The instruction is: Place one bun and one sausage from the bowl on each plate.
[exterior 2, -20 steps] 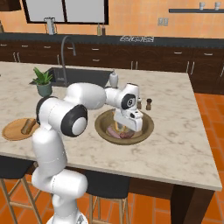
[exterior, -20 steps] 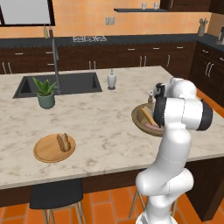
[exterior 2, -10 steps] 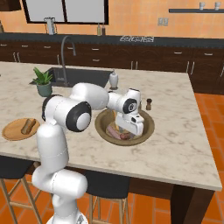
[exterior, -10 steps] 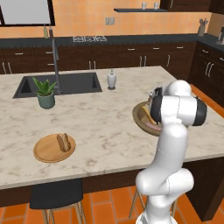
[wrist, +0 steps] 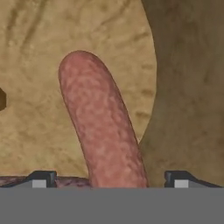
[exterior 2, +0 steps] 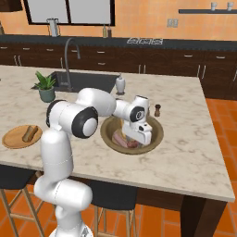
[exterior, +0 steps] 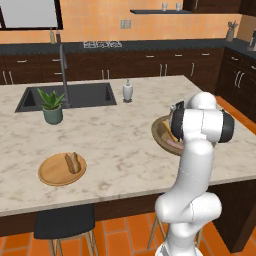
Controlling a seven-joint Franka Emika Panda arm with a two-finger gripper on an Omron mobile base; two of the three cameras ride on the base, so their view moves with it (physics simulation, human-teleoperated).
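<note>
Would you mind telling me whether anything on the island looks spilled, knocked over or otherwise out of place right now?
Nothing stands out. The wooden bowl sits flat on the counter with a sausage lying inside it, under the open gripper. The wooden plate lies flat with one piece of food on it, and the potted plant stands upright.

The robot's white arm hides most of the round brown wooden bowl (exterior: 161, 131); the reddish-pink sausage's (wrist: 105, 135) near end is cut off.
</note>
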